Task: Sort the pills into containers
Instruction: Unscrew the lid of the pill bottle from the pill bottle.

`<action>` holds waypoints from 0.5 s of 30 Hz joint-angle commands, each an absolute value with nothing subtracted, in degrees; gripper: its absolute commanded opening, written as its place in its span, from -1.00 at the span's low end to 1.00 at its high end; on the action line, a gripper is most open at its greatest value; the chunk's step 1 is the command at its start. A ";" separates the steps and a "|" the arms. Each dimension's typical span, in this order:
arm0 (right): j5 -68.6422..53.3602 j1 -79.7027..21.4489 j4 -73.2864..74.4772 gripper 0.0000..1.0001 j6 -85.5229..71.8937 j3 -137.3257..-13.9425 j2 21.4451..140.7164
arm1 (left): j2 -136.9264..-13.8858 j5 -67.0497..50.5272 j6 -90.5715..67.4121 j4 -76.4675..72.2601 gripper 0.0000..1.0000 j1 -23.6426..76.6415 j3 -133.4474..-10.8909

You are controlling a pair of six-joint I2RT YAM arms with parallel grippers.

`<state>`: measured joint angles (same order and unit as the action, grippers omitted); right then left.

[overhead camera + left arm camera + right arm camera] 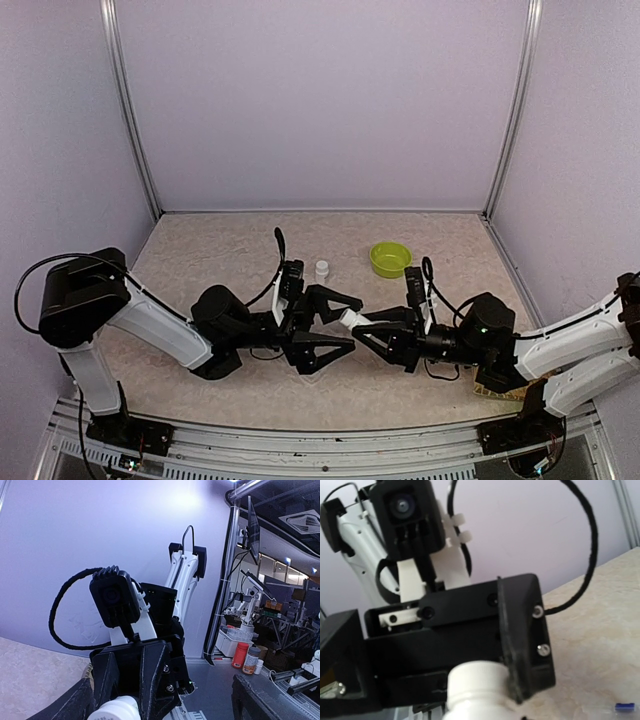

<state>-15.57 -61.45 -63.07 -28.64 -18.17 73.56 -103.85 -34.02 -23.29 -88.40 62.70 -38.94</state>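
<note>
Two pincers meet at mid-worktop.
My right pincer [361, 328] is clamped on a small white bottle [348, 317]; my left pincer [357, 323] gapes wide, its fingers either side of the cap. On the worktop [220, 250] lies a blue bit [624, 706], perhaps a pill. Farther back stand a second bottle [322, 268] and a green bowl [390, 259].

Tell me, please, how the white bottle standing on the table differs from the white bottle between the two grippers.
The standing bottle is upright on the table; the held bottle lies sideways, off the surface. The standing bottle is clear of both arms; the held bottle is clamped in the right gripper, with its cap end inside the open left gripper. Both are small and white.
</note>
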 commanded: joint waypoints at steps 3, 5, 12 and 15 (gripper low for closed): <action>-6.38 -61.17 -60.89 -0.48 -29.96 -17.22 70.94 | -103.27 -34.19 -22.38 -90.29 0.84 62.84 -38.67; -4.93 -61.15 -60.55 -0.48 -30.13 -16.78 70.03 | -103.37 -34.32 -22.49 -90.18 0.84 62.89 -38.60; -0.56 -61.09 -59.23 -0.48 -29.97 -15.46 66.99 | -102.94 -35.19 -22.32 -89.09 0.84 63.01 -38.50; -0.42 -61.10 -59.51 -0.48 -29.85 -15.08 66.46 | -102.84 -35.41 -22.08 -88.19 0.83 63.10 -38.71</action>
<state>-9.15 -62.00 -59.33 -29.61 -16.08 68.01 -103.85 -31.27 -22.68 -87.55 62.30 -38.94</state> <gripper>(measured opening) 0.281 0.920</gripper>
